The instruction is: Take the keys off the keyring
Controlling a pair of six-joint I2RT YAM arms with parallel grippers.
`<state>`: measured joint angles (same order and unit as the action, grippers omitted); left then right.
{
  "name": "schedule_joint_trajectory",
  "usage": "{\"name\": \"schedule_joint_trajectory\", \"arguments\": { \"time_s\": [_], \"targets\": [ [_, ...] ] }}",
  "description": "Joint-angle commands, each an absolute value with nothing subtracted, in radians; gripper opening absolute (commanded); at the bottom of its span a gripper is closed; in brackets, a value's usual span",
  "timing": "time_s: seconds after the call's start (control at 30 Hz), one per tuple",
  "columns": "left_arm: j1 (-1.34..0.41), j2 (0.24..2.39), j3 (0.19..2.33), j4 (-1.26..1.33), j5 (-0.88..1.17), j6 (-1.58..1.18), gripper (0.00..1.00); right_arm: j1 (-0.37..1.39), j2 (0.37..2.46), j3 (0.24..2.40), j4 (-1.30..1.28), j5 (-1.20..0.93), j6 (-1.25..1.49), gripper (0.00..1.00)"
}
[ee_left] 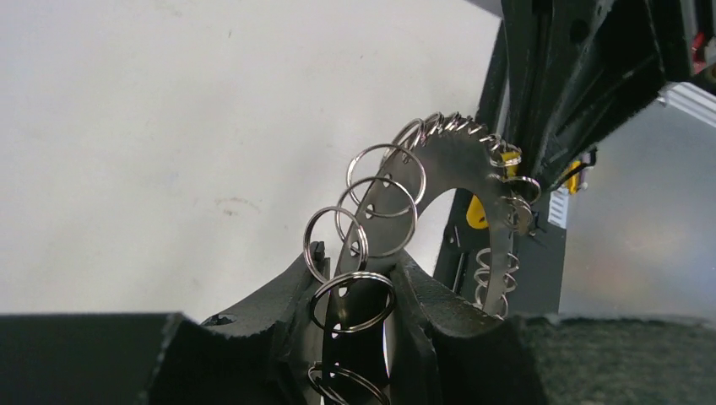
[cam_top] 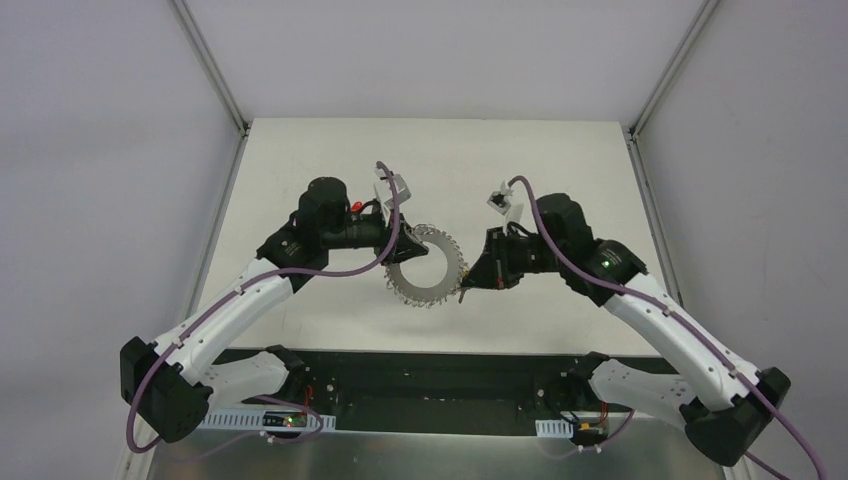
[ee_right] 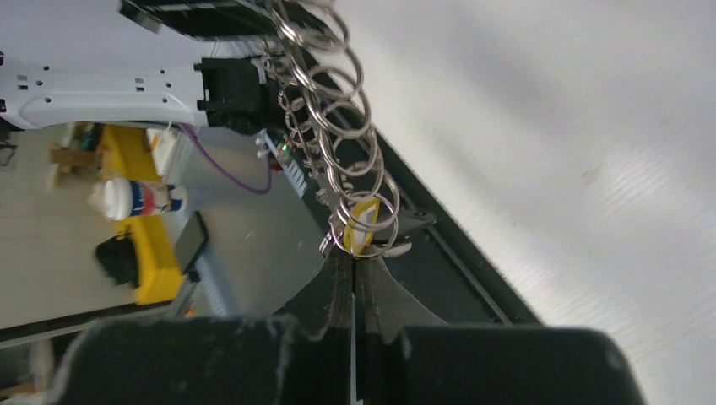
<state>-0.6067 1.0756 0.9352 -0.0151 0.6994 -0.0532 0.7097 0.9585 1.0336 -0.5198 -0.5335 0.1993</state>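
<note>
The two arms are bolted to a black base board [cam_top: 430, 385] at the near edge of the white table [cam_top: 330, 160]. They reach away from it and bend in to meet in the middle.

The keyring [cam_top: 425, 290] is held up between them, over the middle of the table. It is a flat silver ring with lots of little wire loops all around its edge.

The right gripper [cam_top: 466, 287] is on the ring's right side. Its fingers [ee_right: 384, 295] are pressed tight together, pinching the thin edge of the ring. One of the keys, the one with a yellow tag [ee_right: 361, 221], hangs from a loop just past those fingertips.

The left gripper [cam_top: 398, 258] is at the ring's left side. Its fingers [ee_left: 270, 325] stand a little apart, one on each side of the ring, with wire loops poking out between them. I cannot tell if they touch the metal.
</note>
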Motion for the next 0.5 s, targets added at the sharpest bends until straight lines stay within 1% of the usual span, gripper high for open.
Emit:
{"name": "schedule_joint_trajectory", "arguments": {
  "time_s": [0.0, 0.03, 0.1, 0.2, 0.33, 0.4, 0.47],
  "targets": [
    [-0.592, 1.116, 0.985, -0.054, 0.459, -0.030, 0.18, 0.736, 1.028, 1.095, -0.546, -0.819, 0.430, 0.00],
    [-0.587, 1.125, 0.992, -0.072, 0.439, -0.030, 0.18, 0.735, 1.030, 1.082, -0.535, -0.832, 0.440, 0.00],
    [-0.578, 1.136, 1.001, -0.088, 0.427, -0.033, 0.27, 0.735, 1.020, 1.052, -0.470, -0.886, 0.492, 0.00],
    [-0.568, 1.140, 1.001, -0.089, 0.422, -0.034, 0.43, 0.733, 1.005, 1.039, -0.420, -0.902, 0.526, 0.00],
    [-0.563, 1.131, 0.982, -0.090, 0.319, -0.035, 0.70, 0.717, 1.016, 1.073, -0.497, -0.905, 0.484, 0.00],
    [-0.562, 1.124, 0.976, -0.089, 0.292, -0.031, 0.78, 0.703, 1.021, 1.078, -0.502, -0.906, 0.495, 0.00],
    [-0.562, 1.118, 0.976, -0.089, 0.295, -0.027, 0.82, 0.693, 1.022, 1.062, -0.440, -0.906, 0.555, 0.00]
  ]
}}
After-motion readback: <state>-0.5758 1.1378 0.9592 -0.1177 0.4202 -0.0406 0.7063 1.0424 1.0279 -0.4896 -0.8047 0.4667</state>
